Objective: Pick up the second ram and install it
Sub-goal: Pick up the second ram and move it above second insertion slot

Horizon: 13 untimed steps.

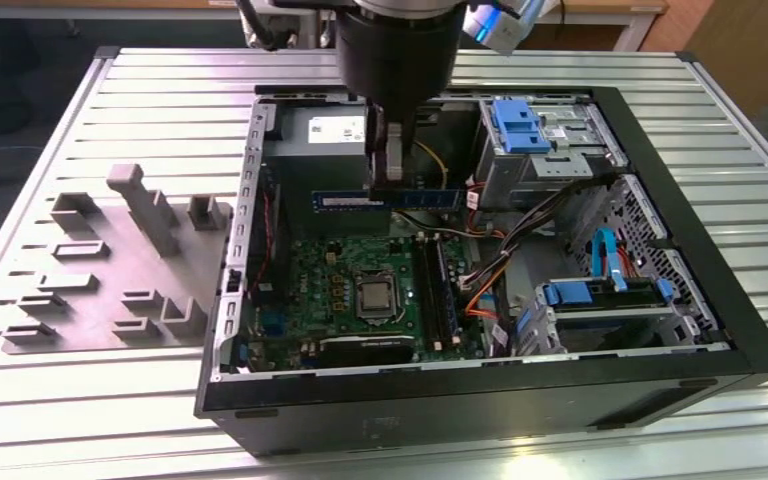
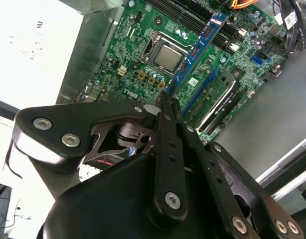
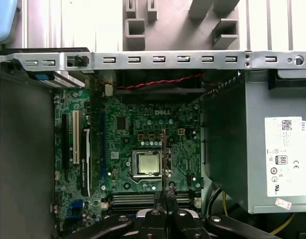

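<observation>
Grips second ram in end effector, pinched shut on its upper edge. Hangs it inside the case, above motherboard at its power-supply box edge. Judged mid-carry, not yet seated; calls for lining up with the memory slots.

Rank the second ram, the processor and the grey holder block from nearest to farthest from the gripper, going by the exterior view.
1. Second ram: clamped in the gripper's jaws, above the open case.
2. Processor: lower down, on the motherboard.
3. Grey holder block: outside the case, at the exterior view's left.
</observation>
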Each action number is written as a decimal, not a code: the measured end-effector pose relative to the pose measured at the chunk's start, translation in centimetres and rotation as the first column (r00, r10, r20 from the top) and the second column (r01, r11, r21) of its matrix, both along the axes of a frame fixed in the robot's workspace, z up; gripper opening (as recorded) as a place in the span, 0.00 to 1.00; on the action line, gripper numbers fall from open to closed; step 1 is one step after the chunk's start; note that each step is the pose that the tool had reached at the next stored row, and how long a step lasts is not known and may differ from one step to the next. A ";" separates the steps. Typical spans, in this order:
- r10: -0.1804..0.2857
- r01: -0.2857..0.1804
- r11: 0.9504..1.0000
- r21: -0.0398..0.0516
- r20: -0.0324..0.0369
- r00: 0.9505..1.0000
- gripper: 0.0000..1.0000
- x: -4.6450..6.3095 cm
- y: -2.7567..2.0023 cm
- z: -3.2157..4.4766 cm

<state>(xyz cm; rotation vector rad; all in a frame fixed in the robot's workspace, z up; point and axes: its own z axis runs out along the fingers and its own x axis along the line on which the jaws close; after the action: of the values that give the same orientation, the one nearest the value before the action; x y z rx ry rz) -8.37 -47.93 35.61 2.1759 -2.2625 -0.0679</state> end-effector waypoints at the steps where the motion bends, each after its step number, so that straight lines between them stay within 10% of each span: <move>1: 0.000 0.000 1.000 0.000 0.000 1.000 0.12 0.0 -0.02 -0.18; 13: 0.000 0.000 1.000 0.002 0.000 1.000 0.12 0.0 -0.64 -2.38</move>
<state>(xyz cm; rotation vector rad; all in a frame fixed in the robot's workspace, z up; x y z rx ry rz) -8.38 -48.57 33.24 2.1769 -2.2633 -0.0699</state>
